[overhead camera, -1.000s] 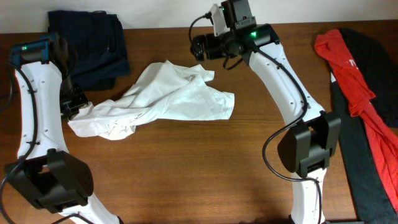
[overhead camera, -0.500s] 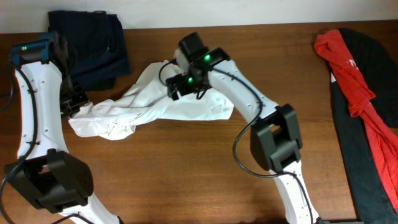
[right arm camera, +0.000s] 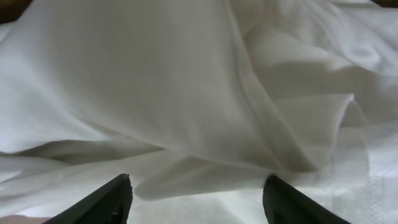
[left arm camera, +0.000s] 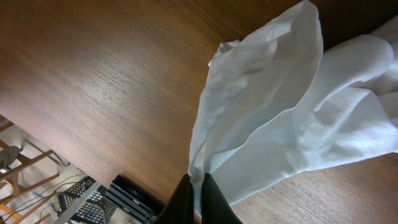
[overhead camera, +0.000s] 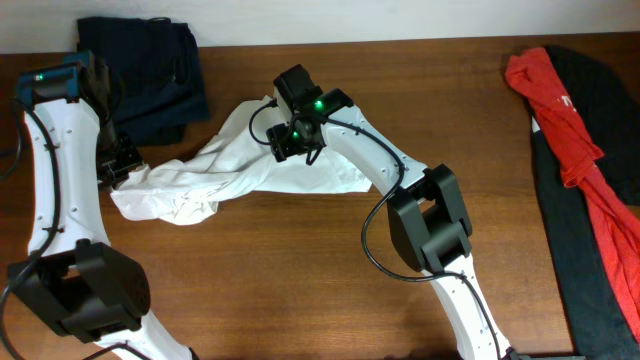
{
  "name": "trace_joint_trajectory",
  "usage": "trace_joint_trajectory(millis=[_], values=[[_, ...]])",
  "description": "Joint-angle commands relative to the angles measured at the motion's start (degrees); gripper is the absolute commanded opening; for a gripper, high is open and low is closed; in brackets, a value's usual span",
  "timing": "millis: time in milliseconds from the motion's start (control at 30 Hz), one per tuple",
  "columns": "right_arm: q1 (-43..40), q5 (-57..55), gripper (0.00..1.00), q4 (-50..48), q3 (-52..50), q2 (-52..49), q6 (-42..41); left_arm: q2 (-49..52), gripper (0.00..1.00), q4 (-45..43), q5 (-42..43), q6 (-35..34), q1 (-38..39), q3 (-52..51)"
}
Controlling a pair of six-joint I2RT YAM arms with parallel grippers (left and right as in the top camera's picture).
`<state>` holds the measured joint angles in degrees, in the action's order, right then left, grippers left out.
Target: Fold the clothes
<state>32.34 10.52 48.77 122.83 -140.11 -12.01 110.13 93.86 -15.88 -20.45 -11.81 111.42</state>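
Observation:
The white T-shirt (overhead camera: pixel 225 172) lies crumpled across the left middle of the table. At its left end my left gripper (overhead camera: pixel 118 168) is shut on the hem. The left wrist view shows the two black jaws (left arm camera: pixel 198 186) pressed together on a pinch of the white fabric (left arm camera: pixel 292 118). My right gripper (overhead camera: pixel 287 143) is down on the shirt's upper middle. In the right wrist view its fingers (right arm camera: pixel 115 196) stand wide apart and open, with a raised fold of white cloth (right arm camera: pixel 205 174) lying between them. I can see no print from here.
A navy garment (overhead camera: pixel 150 70) is piled at the back left, close behind the left arm. A red garment (overhead camera: pixel 570 130) lies over a black one (overhead camera: pixel 585 260) along the right edge. The wooden table (overhead camera: pixel 300 270) shows bare in front.
My right arm swung from the back of the table down and left onto the white shirt, and its jaws have narrowed somewhat. The left gripper and its pinch have not moved.

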Motion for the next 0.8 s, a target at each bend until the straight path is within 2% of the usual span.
trace_joint_trajectory(millis=[0, 167, 200, 267, 333, 500, 667, 767], values=[[0.02, -2.29, 0.71, -0.39, -0.09, -1.07, -3.06, -1.99, 0.06, 0.07, 0.2, -0.57, -0.35, 0.92], [0.0, -2.19, 0.7, -0.81, -0.09, -3.19, -6.14, -1.99, 0.06, 0.07, 0.2, -0.55, -0.35, 0.92], [0.0, -2.21, 0.51, -1.01, -0.09, -3.19, -6.14, -1.99, 0.06, 0.09, 0.2, -0.55, -0.35, 0.92], [-0.24, -2.21, 0.31, -1.05, 0.11, -3.19, -6.36, -1.99, 0.06, 0.07, 0.2, -0.55, -0.35, 0.92], [-0.98, -2.21, 0.04, -0.22, 0.22, -2.89, -6.36, -1.99, 0.06, 0.04, 0.2, -0.55, -0.35, 0.92], [-5.18, -2.29, 0.04, 6.84, 6.45, -0.76, -6.34, -1.99, 0.06, 0.07, 0.17, -0.55, -0.35, 0.92], [-8.02, -5.42, 0.04, 26.67, 23.54, -0.13, -6.34, -1.99, 0.06, 0.07, 0.02, -0.55, -0.35, 0.92], [-8.0, -5.46, 0.04, 38.34, 29.46, -0.11, -6.32, -1.99, 0.06, 0.09, 0.07, -0.57, -0.35, 0.92]])
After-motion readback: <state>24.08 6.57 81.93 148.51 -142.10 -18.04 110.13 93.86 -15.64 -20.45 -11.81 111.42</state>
